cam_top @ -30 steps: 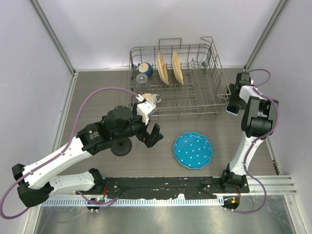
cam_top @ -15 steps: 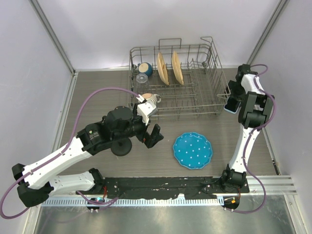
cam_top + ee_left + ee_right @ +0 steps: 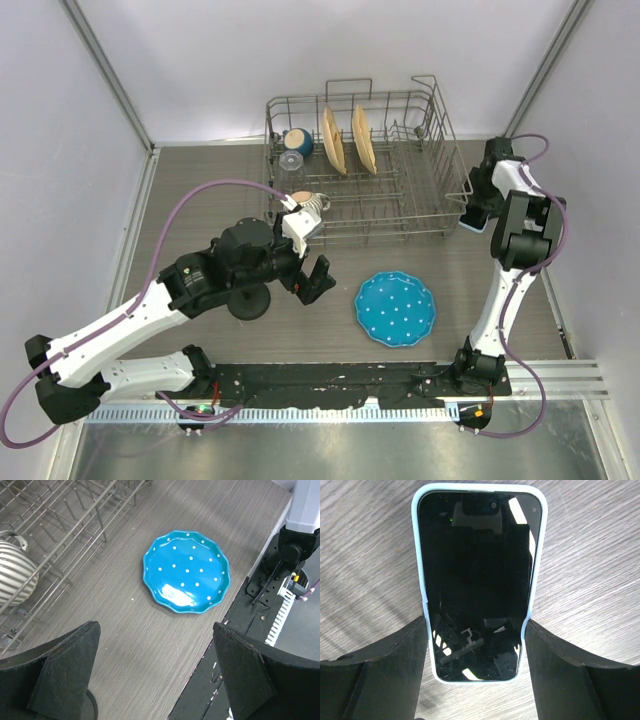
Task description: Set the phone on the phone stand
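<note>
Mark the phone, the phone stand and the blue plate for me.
Light-blue-cased phone (image 3: 479, 580): right wrist view, middle of its dark screen.
Black disc-based phone stand (image 3: 247, 305): top external view, its round base.
Blue dotted plate (image 3: 186, 571): left wrist view, its centre.

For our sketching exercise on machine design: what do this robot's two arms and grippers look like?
The left arm and right arm have white links joined by bulky black joints. A purple cable loops along each. The left gripper and right gripper each have two matte black, wedge-shaped fingers. No markings are readable.
</note>
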Available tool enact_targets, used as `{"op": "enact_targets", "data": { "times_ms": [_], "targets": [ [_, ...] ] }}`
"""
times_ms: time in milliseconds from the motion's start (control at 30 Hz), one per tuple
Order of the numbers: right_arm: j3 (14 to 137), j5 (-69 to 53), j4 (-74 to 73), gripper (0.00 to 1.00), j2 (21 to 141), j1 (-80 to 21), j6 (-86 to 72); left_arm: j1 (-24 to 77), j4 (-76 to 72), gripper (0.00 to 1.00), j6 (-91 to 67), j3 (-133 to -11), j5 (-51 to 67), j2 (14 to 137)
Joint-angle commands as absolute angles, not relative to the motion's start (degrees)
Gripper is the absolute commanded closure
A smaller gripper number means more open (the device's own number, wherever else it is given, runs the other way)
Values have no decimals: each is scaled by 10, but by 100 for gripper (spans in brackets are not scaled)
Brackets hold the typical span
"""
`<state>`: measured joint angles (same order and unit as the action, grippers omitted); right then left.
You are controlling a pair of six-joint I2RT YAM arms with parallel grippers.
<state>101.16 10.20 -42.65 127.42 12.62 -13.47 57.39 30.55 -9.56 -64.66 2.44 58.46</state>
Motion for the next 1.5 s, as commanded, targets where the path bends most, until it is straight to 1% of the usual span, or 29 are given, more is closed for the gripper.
{"op": "enact_targets", "data": {
  "times_ms": [0,67,100,133,200,233,467,500,533,733,867,1000,1067,1100,1133,1167,1233,1267,1367,1400,1467],
  "targets": [
    [912,69,-357,99,1225,131,-113,577,300,0,-87,-653,18,586],
    [853,97,-282,99,1183,131,-124,578,298,0,-86,-650,13,585],
    [830,98,-251,99,1134,131,-126,577,296,0,-86,-650,11,585],
    [776,94,-177,99,1109,131,-127,578,295,0,-86,-650,10,586],
    [725,95,-107,99,1038,131,-125,578,295,0,-85,-649,4,586],
    [679,99,-37,99,1019,131,-127,578,295,0,-84,-649,4,587],
    [540,176,192,99,875,131,-144,578,296,0,-82,-646,-22,597],
    [518,205,211,99,858,131,-146,578,294,0,-81,-644,-28,598],
    [510,212,243,99,834,131,-147,578,294,0,-81,-644,-32,599],
    [478,260,326,99,734,120,-128,578,292,0,-76,-640,-49,610],
    [456,305,395,99,631,54,-77,579,282,0,-69,-632,-62,614],
    [456,294,418,99,578,4,-108,578,263,0,-58,-618,-76,609],
    [474,225,399,99,570,0,-150,578,251,0,-47,-609,-76,606],
    [511,181,355,99,571,0,-171,578,248,0,-45,-606,-78,602],
    [530,138,344,99,576,0,-209,579,244,0,-39,-600,-78,600],
    [545,39,343,99,583,0,-230,578,234,0,-37,-596,-77,596],
    [590,-69,345,99,612,-28,-273,578,222,0,-33,-583,-76,584],
    [602,-160,351,99,624,-50,-279,578,203,0,-28,-577,-75,578],
    [641,-252,343,99,657,-98,-279,578,192,0,-29,-583,-75,566],
    [647,-305,340,99,665,-134,-273,578,196,0,-27,-591,-83,566],
    [656,-328,306,99,678,-169,-249,578,204,0,-20,-619,-116,562]
  ]
}}
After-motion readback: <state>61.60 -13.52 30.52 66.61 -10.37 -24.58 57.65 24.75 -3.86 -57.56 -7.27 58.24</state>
